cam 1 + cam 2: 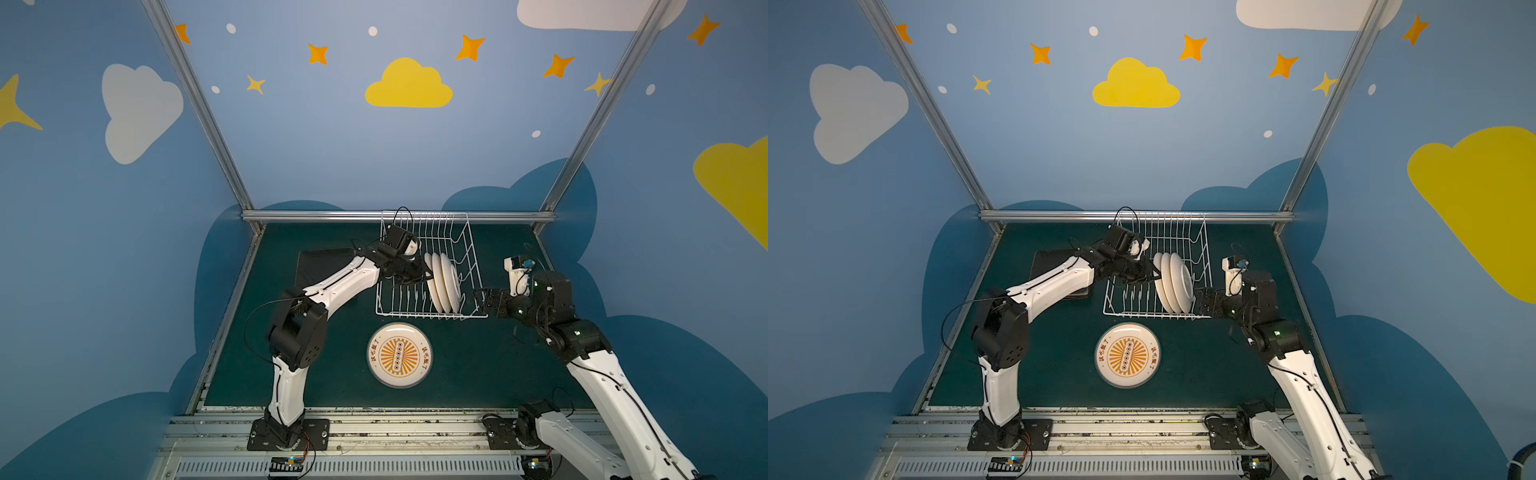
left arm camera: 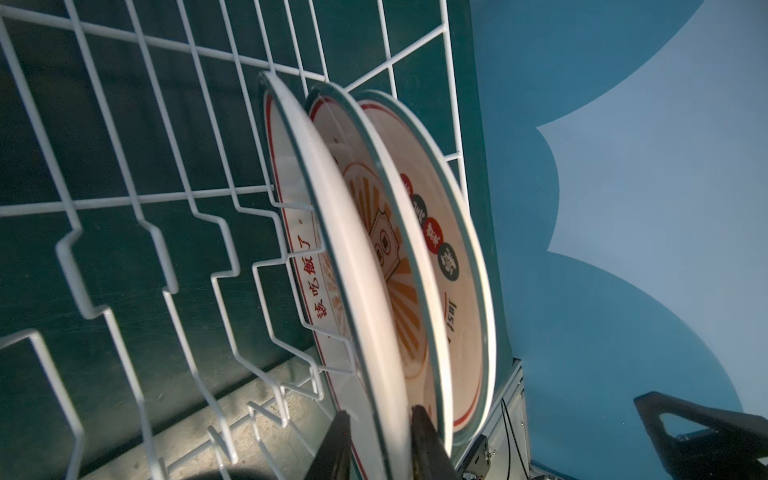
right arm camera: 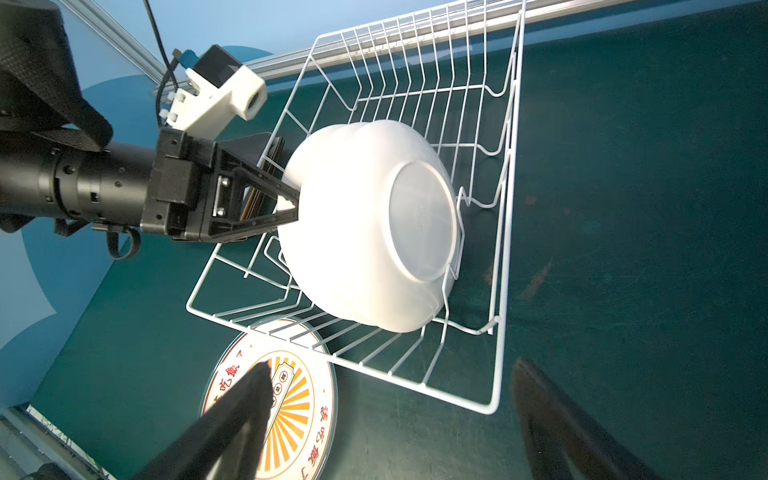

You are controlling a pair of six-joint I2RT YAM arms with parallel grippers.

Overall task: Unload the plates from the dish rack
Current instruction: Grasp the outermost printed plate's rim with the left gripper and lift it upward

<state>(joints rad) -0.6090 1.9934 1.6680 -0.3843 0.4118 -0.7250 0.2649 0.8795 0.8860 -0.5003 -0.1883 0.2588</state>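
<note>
Sideways, left gripper [image 2: 380, 411] pinches a glossy round plate [image 2: 357, 266] (white-backed) in wire dish rack [image 2: 124, 201]; right gripper [image 3: 386, 376] gapes.

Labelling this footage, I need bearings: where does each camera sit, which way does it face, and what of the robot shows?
Top views: high at the front, looking down toward the back wall; both arms, left gripper, right gripper.
Left wrist: on the left arm, looking into the dish rack; own fingers pinch the end plate.
Right wrist: on the right arm, looking across the rack at the standing plates' backs; own spread fingers.
Shared: all show the rack; top and right wrist views, the flat plate.
</note>
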